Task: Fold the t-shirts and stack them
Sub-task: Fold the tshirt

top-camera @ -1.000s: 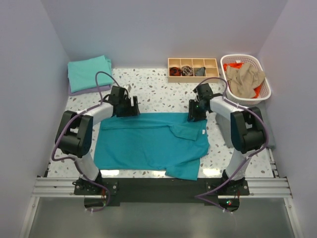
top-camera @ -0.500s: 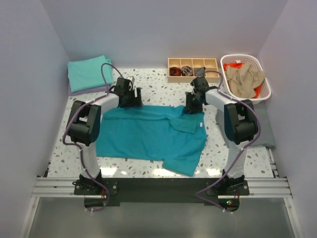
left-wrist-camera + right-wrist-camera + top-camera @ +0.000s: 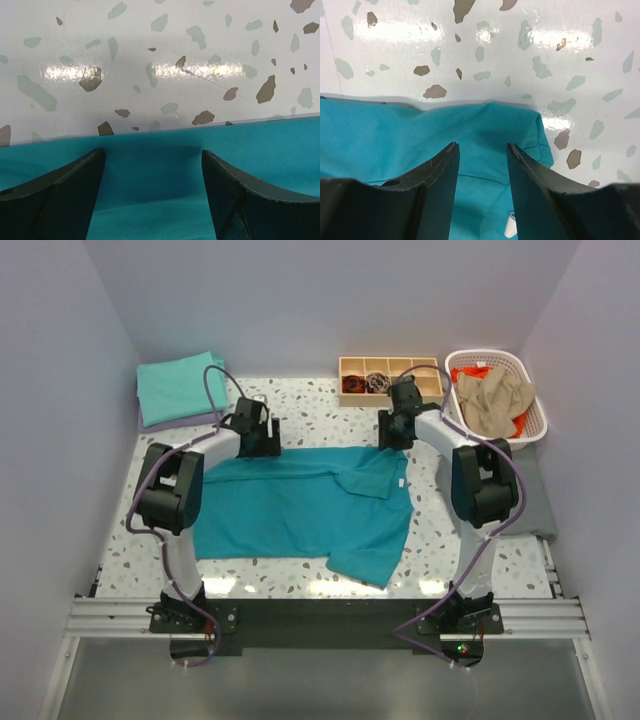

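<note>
Teal t-shirt (image 3: 300, 505) | left gripper (image 3: 152, 155), right gripper (image 3: 482, 147) agape at hem | tray (image 3: 390, 359), basket (image 3: 510, 440) behind, seemingly apart

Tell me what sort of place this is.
Probably a robot test cell for laundry folding: left arm and right arm at a speckled table, teal t-shirt spread out, white basket of crumpled shirts.

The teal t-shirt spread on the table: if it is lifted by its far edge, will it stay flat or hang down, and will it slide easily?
Probably floppy: the teal t-shirt shows creases and a sleeve folded over, so it should hang down. Likely light, as the cloth looks thin. It may slide easily on the glossy table.
</note>
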Tool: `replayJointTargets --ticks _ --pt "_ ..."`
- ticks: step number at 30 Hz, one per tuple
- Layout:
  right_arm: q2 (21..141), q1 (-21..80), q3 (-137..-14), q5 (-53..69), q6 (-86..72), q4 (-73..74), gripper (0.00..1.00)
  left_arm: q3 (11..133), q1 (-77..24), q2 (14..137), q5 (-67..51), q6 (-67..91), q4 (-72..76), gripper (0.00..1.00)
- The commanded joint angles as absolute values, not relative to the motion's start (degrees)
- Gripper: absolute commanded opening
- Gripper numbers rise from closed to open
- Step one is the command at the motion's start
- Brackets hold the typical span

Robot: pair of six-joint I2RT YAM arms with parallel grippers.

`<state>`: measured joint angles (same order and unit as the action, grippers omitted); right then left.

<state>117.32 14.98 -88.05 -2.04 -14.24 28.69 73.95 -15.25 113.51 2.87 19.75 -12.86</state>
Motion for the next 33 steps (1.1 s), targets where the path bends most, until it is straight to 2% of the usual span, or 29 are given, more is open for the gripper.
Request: replayJointTargets --ticks 1,7,11,14,20,28,33 --pt "110.3 14.9 -87.5 -0.1 -10.2 24.8 0.48 71.5 -15.2 110.9 1.6 18.2 -13.3 0.83" --pt "100.3 15.1 -82.6 1.4 -10.6 25.4 0.49 71.1 -15.8 104.6 -2.6 18.5 -10.3 0.83" --pt "95.5 15.1 -76.6 1.4 -12.8 25.3 0.49 67.2 -17.1 99.6 -15.6 21.3 -4.6 0.83" --pt "93.1 15.1 -72.8 1.8 -13.6 24.4 0.49 62.7 -19.2 97.0 -20.7 25.7 2.1 0.8" --pt "92.0 15.0 -68.2 2.8 -14.4 23.7 0.49 54.9 -25.3 96.9 -21.7 34.3 14.3 0.76" --pt "90.9 15.1 -64.3 4.0 -14.6 22.3 0.49 46.4 -30.8 102.2 -20.4 45.3 36.6 0.59" --pt "91.1 15.1 -63.4 4.7 -15.0 21.8 0.49 45.2 -32.8 105.5 -17.9 47.6 40.8 0.57"
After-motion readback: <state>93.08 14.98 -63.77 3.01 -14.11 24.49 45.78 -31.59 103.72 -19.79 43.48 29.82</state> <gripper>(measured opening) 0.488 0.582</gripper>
